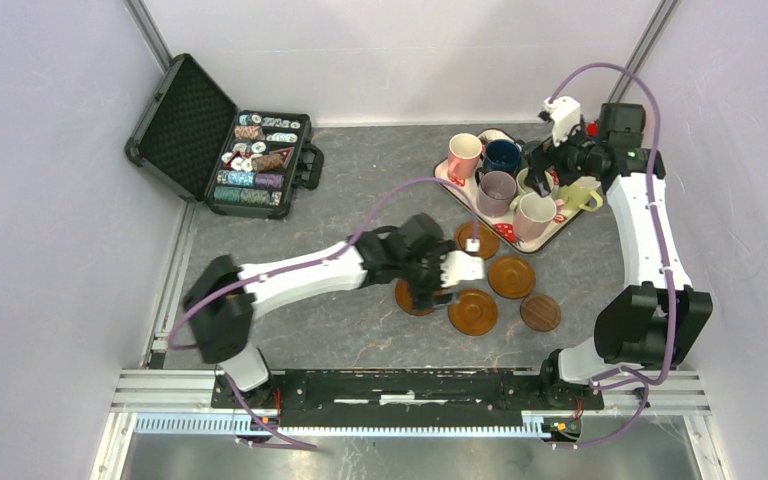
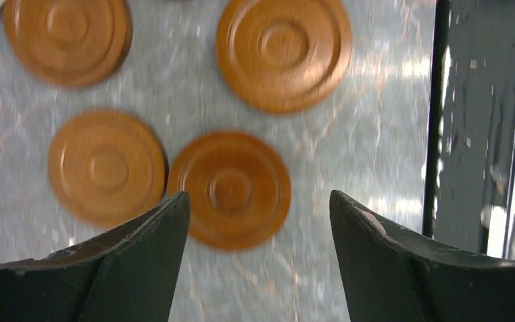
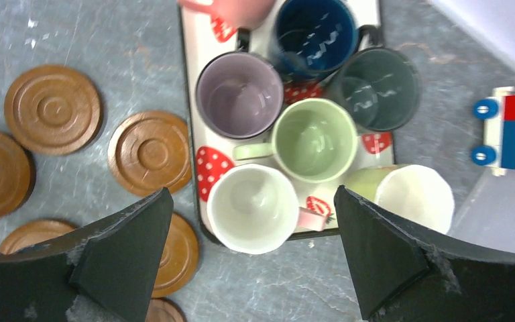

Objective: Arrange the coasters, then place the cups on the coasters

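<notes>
Several brown coasters lie on the grey table [image 1: 360, 330], among them a lighter coaster [image 1: 511, 277] and a darker coaster [image 1: 540, 313]. My left gripper [image 1: 448, 276] hovers over this group, open and holding nothing. In the left wrist view the left gripper [image 2: 258, 198] shows one coaster [image 2: 229, 189] just ahead of its fingertips. The cups stand on the strawberry tray [image 3: 191, 80]: mauve cup [image 3: 239, 94], navy cup [image 3: 314, 33], light green cup [image 3: 315, 139], pale pink cup [image 3: 253, 208], with others around them. My right gripper [image 3: 251, 192] hangs open above the tray.
An open black case [image 1: 250, 155] of poker chips sits at the back left. A small red, blue and white toy [image 3: 509, 131] lies right of the tray. White walls close in the back and both sides.
</notes>
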Available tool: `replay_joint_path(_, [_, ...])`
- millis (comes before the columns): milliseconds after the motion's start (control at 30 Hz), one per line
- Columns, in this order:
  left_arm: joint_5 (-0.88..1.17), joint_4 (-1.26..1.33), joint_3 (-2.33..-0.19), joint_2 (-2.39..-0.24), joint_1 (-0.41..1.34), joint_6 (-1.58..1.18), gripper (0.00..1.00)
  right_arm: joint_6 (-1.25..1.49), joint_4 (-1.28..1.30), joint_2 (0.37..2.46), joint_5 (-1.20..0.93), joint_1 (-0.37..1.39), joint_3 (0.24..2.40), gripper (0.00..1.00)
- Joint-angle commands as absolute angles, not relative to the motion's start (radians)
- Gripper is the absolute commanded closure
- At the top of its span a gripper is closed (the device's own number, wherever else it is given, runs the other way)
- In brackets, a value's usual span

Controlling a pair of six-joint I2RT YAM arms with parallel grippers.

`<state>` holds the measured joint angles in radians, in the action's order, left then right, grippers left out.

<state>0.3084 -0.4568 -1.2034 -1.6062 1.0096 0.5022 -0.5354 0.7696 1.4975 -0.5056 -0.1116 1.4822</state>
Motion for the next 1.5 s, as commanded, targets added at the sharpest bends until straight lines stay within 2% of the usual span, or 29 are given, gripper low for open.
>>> replay_joint_path(0, [0.276,-0.245,-1.393,-1.817,1.106,0.398,0.21,-0.451,0.721,1.486,-0.519,-0.15,1.546,0.02])
replay_joint_path(200, [0.181,-0.21,-1.693,-2.097,1.175,0.269,0.33,-0.388,0.703,1.484,-0.52,-0.233,1.575,0.02])
replay_joint_path(433, [0.12,-0.349,-2.024,-2.337,1.2,0.183,0.43,-0.4,0.706,1.456,-0.498,-0.249,1.56,0.02])
replay_joint_path(633, [0.118,-0.364,-1.995,-2.34,1.225,0.15,0.5,-0.408,0.709,1.458,-0.496,-0.257,1.574,0.02])
replay_joint_path(900, [0.144,-0.373,-1.969,-2.344,1.244,0.104,0.54,-0.421,0.717,1.455,-0.481,-0.259,1.575,0.02])
replay_joint_path(1467, [0.041,-0.388,-2.006,-2.44,1.261,0.035,0.53,-0.448,0.738,1.407,-0.473,-0.258,1.528,0.02])
